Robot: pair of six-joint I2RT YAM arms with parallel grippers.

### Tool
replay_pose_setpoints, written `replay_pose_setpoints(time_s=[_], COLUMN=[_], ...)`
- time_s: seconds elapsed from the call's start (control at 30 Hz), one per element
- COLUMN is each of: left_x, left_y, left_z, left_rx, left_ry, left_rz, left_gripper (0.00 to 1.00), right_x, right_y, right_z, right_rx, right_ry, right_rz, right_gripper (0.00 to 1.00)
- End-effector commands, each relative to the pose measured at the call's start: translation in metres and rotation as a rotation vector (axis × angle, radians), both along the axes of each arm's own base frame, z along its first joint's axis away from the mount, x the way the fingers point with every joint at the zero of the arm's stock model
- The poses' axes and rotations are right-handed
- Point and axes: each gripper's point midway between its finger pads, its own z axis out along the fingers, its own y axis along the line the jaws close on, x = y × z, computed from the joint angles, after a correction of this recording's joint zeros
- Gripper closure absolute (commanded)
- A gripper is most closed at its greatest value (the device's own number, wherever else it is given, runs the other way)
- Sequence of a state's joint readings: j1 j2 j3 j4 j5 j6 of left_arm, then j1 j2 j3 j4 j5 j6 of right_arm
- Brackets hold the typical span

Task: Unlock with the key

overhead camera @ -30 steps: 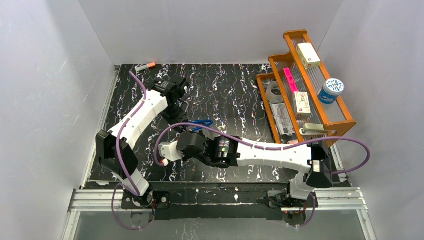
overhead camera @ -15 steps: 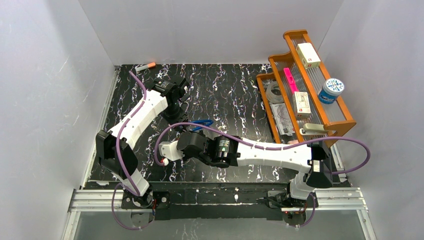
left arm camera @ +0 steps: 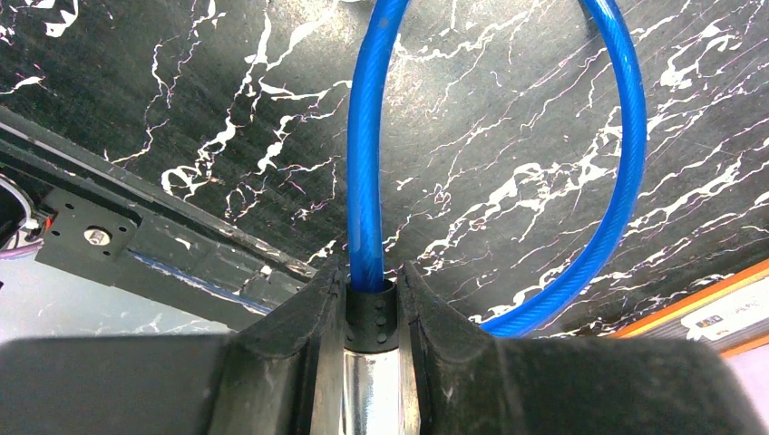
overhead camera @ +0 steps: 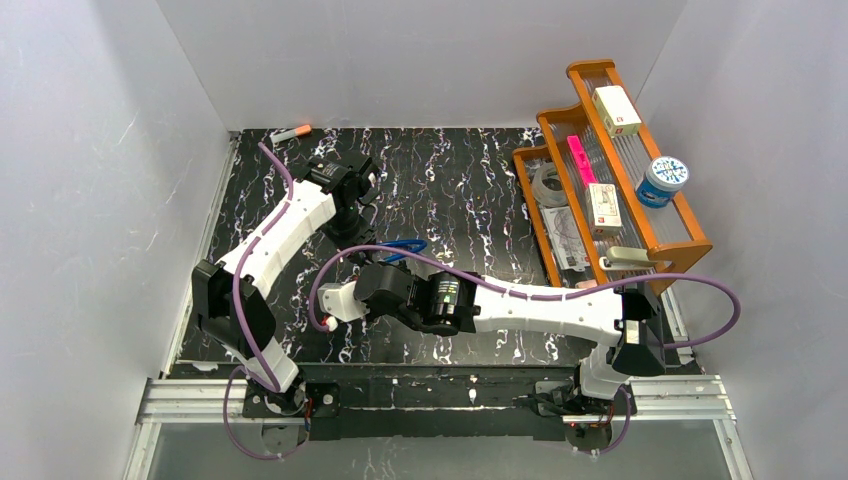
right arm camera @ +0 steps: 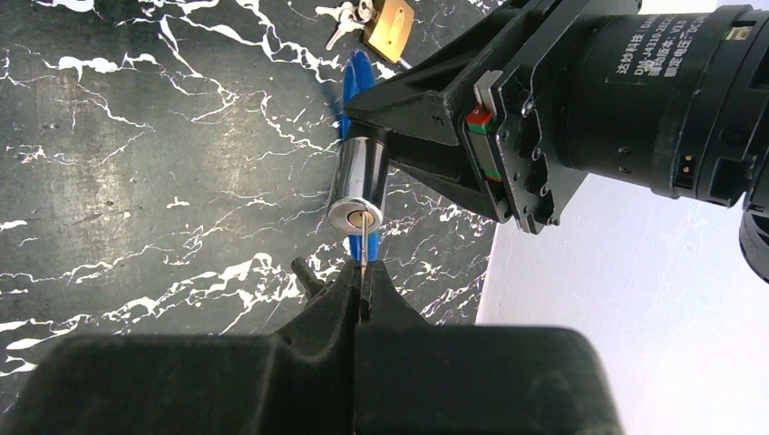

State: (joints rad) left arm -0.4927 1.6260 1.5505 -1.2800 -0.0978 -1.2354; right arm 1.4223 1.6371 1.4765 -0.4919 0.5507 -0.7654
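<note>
Right, my left fingers [left arm camera: 299, 319] clamp the lock barrel [right arm camera: 355, 184], my right fingers [right arm camera: 386, 295] pinch the key [right arm camera: 364, 239] at its slot, so next I'd push straight in and twist.

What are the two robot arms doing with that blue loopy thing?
The left fingers pinch the shiny metal barrel of a blue cable lock. The right fingers are shut on a small key, with its tip at the barrel's keyhole. A brass padlock lies nearby, untouched.
</note>
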Motion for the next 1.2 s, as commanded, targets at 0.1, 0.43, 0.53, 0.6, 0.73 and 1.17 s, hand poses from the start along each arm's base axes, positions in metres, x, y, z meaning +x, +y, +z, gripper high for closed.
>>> replay_pose_setpoints(time_s=[0.1, 0.43, 0.53, 0.6, 0.73, 1.17], left_x=[-0.006, -0.005, -0.006, -0.007, -0.008, -0.006], left_y=[0.005, 0.006, 0.007, 0.006, 0.005, 0.004], left_z=[0.014, 0.018, 0.017, 0.016, 0.014, 0.011], left_rx=[-0.005, -0.008, -0.003, -0.008, -0.014, -0.011], left_ry=[-0.033, -0.045, -0.042, -0.037, -0.034, -0.028], left_rz=[0.017, 0.017, 0.018, 0.018, 0.018, 0.018], left_gripper=[1.0, 1.0, 1.0, 1.0, 1.0, 1.0], right_x=[0.004, 0.006, 0.009, 0.009, 0.009, -0.006], right_y=[-0.003, -0.011, -0.014, -0.014, -0.008, -0.005], right_z=[0.01, -0.001, 0.001, 0.004, 0.009, 0.038], right_rx=[0.038, 0.004, -0.001, 0.009, 0.029, 0.122], right_ry=[-0.003, -0.006, -0.021, -0.022, -0.016, 0.056], right_rz=[-0.021, -0.035, -0.049, -0.05, -0.041, 0.008], right_gripper=[0.99, 0.99, 0.99, 0.99, 0.99, 0.99])
